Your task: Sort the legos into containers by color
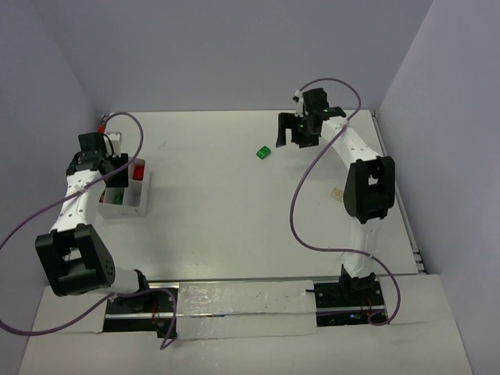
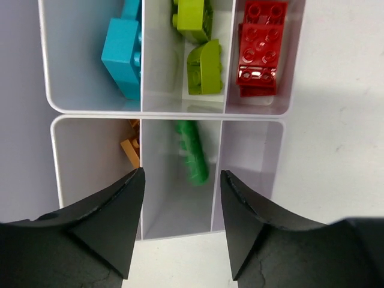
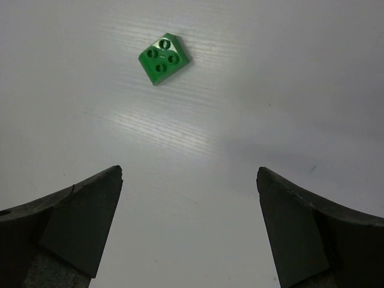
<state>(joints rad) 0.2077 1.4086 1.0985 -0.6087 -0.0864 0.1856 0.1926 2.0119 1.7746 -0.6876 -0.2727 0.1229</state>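
Your left arm (image 1: 74, 199) and right arm (image 1: 353, 148) are white links with chunky black joint housings. A purple cable (image 1: 294, 205) loops along each one. Up close, your left claw (image 2: 182, 180) and right claw (image 3: 189, 174) show matte black, wedge-shaped fingers (image 3: 78, 216).

Left wrist view, as I see it: translucent white container (image 2: 168, 113) with a turquoise lego (image 2: 123, 57), yellow-green legos (image 2: 205, 67), red legos (image 2: 259, 48), a dark green lego (image 2: 193, 153) and an orange lego (image 2: 131, 151). Right wrist view: I see one bright green lego (image 3: 164, 58) on the plain white desk (image 3: 270, 90). The left pincer (image 2: 182, 173) and right pincer (image 3: 189, 170) are matte black.
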